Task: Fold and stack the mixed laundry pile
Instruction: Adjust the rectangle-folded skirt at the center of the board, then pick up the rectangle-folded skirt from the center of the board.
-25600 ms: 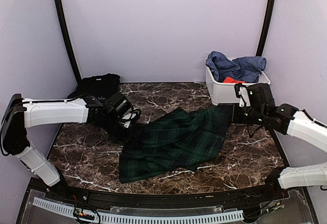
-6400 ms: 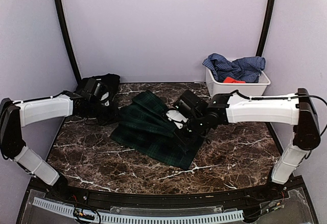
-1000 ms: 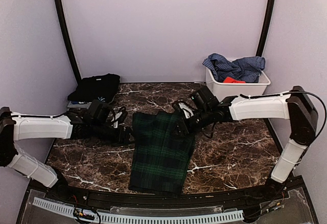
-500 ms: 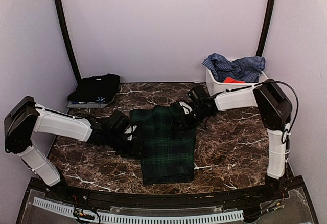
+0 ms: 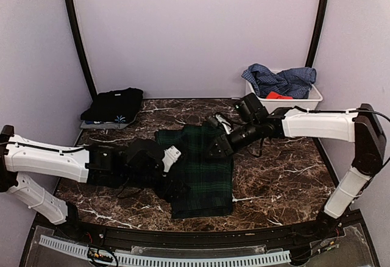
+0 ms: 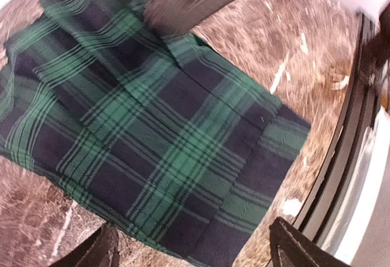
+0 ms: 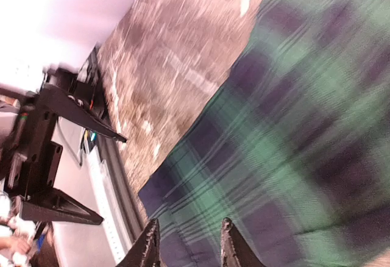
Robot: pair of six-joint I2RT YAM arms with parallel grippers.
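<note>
Plaid garment lies folded on marble table; black garment and bin behind.

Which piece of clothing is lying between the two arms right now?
The green-and-navy plaid piece, folded flat mid-table. The black one sits far left; the blue checked shirt hangs over the bin.

The left arm is stretching low toward the middle, the left hand pointing down with its fingers standing wide apart; the right arm is reaching in from the right side, with the right hand angling down, its fingers only narrowly parted.
</note>
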